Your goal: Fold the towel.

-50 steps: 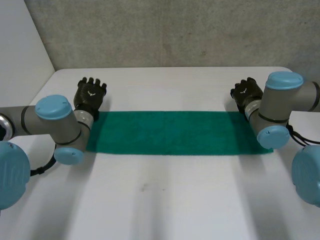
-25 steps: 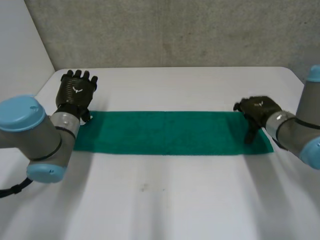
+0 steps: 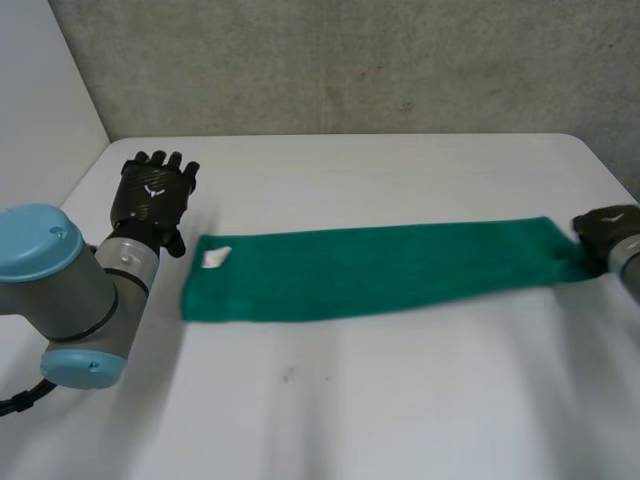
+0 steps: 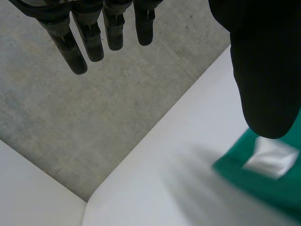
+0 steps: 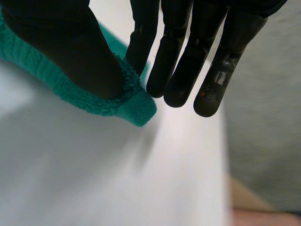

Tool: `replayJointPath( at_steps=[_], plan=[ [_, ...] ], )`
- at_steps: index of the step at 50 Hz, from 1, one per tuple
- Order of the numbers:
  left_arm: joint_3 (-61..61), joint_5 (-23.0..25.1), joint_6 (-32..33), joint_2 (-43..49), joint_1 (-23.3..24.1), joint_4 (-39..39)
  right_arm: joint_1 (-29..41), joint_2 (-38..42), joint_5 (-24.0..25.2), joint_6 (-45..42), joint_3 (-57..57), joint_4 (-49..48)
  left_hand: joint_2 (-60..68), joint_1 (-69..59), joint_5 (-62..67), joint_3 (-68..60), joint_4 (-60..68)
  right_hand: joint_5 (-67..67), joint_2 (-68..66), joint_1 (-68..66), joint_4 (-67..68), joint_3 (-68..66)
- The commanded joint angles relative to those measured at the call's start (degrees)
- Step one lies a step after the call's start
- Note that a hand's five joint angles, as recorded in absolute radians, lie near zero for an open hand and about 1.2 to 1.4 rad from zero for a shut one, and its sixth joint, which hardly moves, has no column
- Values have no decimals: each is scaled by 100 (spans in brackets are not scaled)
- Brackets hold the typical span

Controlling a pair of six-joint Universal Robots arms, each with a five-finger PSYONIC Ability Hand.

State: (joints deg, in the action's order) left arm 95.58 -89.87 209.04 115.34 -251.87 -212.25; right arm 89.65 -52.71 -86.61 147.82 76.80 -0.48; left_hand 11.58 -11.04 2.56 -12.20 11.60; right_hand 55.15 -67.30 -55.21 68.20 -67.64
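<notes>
A long green towel [image 3: 380,272] lies flat across the white table, with a white tag [image 3: 215,257] on its left end. My left hand [image 3: 152,195] hovers just beyond that left end with fingers straight, touching nothing. In the left wrist view, the left hand's thumb [image 4: 263,70] hangs above the tagged towel corner [image 4: 270,157]. My right hand [image 3: 608,228] is at the towel's right end by the table's right edge. The right wrist view shows that hand [image 5: 70,42] pinching the towel's corner [image 5: 94,101] between its thumb and fingers.
A grey concrete wall [image 3: 350,60] rises behind the table [image 3: 400,400]. My left arm's elbow [image 3: 60,290] hangs over the table's front left. The table's right edge runs just past my right hand.
My right hand has closed on the towel's right end and dragged it right. The whole towel slid that way, baring the white tag. The left hand stayed near the left end.
</notes>
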Motion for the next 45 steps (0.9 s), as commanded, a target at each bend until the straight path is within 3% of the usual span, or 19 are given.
replayJointPath(
  at_steps=[1, 3, 8, 11, 12, 15, 16, 21, 30, 31, 33, 34, 35, 40, 45],
  plan=[
    [101, 5, -3, -283, -12, -1, -422, -468, -383, -1957, -86, -242, -158, 104, -256, 220, -160, 1485, -1270, -2479, 1180, -1236],
    [128, 5, -3, -327, -12, -1, -300, -530, -401, -2003, -209, -225, -158, 104, -256, 220, -160, 1485, -1270, -2479, 1180, -1236],
    [242, 5, -3, -477, -12, -1, 1200, -609, -165, -1757, -876, -207, -158, 104, -256, 220, -160, 1485, -1270, -2479, 1180, -1236],
    [312, 5, -3, -512, -29, -1, 1582, -609, 30, -1713, -983, -207, -158, 104, -256, 220, -160, 1485, -1270, -2479, 1180, -1236],
    [339, 5, -12, -529, -29, -1, 2130, -583, 447, -1713, -1053, -251, -158, 104, -256, 220, -160, 1485, -1270, -2479, 1180, -1236],
    [400, 5, -12, -565, -38, -1, 2355, -565, 645, -1704, -1071, -269, -158, 104, -256, 220, -160, 1485, -1270, -2479, 1180, -1236],
    [435, 5, -12, -582, -47, -1, 3069, -374, 1359, -1686, -1097, -356, -158, 104, -256, 220, -160, 1485, -1270, -2479, 1180, -1236],
    [523, -4, -12, -609, -47, -1, 3936, 163, 1945, -1704, -1238, -620, -158, 104, -256, 220, -160, 1485, -1270, -2479, 1180, -1236],
    [541, -4, -21, -609, -3, -10, 4710, 1410, 1894, -1739, -1703, -664, -158, 104, -256, 220, -160, 1485, -1270, -2479, 1180, -1236],
    [541, -4, -30, -609, -3, -10, 4702, 1490, 1832, -1748, -1747, -656, -158, 104, -256, 220, -160, 625, -410, -1619, 320, -376],
    [541, -4, -30, -609, 6, -10, 4667, 1474, 1692, -1713, -1774, -664, -158, 104, -256, 220, -160, -2614, 2829, 1620, -2919, 2863],
    [541, -4, -30, -600, 6, -10, 4632, 1448, 1413, -1678, -1774, -664, -158, 104, -256, 220, -160, -5028, 5243, 4034, -5333, 5277],
    [550, -4, -30, -600, 6, -10, 4632, 1421, 1227, -1643, -1765, -656, -158, 104, -256, 220, -160, -5515, 5730, 4521, -5820, 5764],
    [532, 5, -82, -547, 6, -18, 4325, 790, 277, -906, -1485, -550, -158, 104, -256, 220, -160, -5515, 5730, 4521, -5820, 5764],
    [523, 5, -188, -530, 6, -18, 3648, 42, 425, 412, -607, -304, -158, 104, -256, 220, -160, -5515, 5730, 4521, -5820, 5764]
  ],
)
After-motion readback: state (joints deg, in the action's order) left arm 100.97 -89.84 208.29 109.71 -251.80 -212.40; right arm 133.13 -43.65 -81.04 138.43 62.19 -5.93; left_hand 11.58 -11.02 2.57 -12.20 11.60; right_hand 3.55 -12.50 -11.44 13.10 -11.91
